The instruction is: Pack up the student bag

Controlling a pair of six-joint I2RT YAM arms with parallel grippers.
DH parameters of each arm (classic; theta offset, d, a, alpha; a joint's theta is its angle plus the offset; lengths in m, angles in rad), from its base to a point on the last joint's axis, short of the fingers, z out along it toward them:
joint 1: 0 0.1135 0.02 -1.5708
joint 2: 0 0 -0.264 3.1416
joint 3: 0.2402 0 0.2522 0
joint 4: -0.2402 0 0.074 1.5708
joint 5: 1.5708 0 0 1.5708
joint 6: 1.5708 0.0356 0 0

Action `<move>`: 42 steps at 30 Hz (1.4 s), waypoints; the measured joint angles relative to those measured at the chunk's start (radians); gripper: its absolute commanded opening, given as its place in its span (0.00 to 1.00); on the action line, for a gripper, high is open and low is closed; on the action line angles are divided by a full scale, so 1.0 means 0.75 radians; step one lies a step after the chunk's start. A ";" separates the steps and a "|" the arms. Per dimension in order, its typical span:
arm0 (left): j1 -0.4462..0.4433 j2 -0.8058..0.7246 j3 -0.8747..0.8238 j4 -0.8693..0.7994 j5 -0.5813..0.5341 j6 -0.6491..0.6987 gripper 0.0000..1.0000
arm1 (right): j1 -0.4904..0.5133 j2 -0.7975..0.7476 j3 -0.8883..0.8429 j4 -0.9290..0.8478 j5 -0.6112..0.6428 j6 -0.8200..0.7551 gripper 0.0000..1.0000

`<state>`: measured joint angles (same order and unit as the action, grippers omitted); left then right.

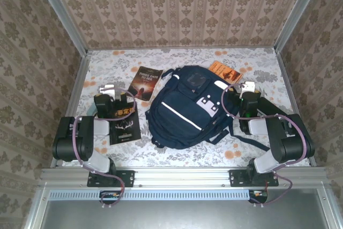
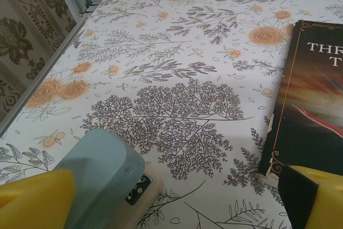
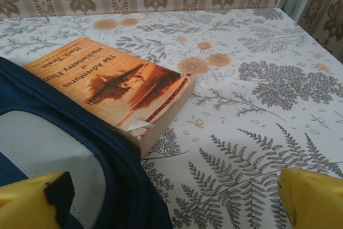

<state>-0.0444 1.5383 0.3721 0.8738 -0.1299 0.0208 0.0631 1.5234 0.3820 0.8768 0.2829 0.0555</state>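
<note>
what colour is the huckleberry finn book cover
The book has an orange cover darkening to a brown river scene, with dark lettering. It shows best in the right wrist view.

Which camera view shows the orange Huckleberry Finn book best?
The right wrist view: the orange Huckleberry Finn book lies close, title and author readable, its left edge hidden by the student bag. The top external view shows it small, at the bag's far right corner, title unreadable.

The student bag (image 1: 185,108) lies between left book (image 1: 146,80) and right book (image 1: 225,71).
</note>
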 measured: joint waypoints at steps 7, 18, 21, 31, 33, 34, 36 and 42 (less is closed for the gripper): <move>0.000 0.000 0.000 0.000 0.001 0.000 1.00 | 0.000 0.000 0.000 0.000 0.000 0.001 1.00; 0.002 0.000 0.000 0.000 0.005 0.001 1.00 | 0.000 0.000 0.000 0.000 0.000 0.001 1.00; 0.002 0.000 0.000 0.000 0.005 0.001 1.00 | 0.000 0.000 0.000 0.000 0.000 0.000 1.00; -0.002 -0.163 0.016 -0.172 -0.038 0.003 1.00 | 0.005 -0.135 0.004 -0.122 0.010 -0.001 1.00; -0.004 -0.254 0.072 -0.298 -0.070 -0.007 1.00 | 0.007 -0.246 0.033 -0.251 0.028 0.010 1.00; -0.008 -0.299 0.119 -0.376 -0.083 -0.019 1.00 | 0.007 -0.310 0.062 -0.333 0.037 0.025 1.00; -0.018 -0.365 0.221 -0.532 -0.094 -0.057 1.00 | 0.007 -0.415 0.144 -0.511 0.051 0.076 1.00; -0.092 -0.447 0.590 -1.068 -0.024 -0.284 1.00 | 0.007 -0.543 0.529 -1.194 0.033 0.380 1.00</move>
<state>-0.1131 1.2030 0.8143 0.0727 -0.1482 -0.1921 0.0685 1.1164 0.7792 -0.0185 0.3073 0.3405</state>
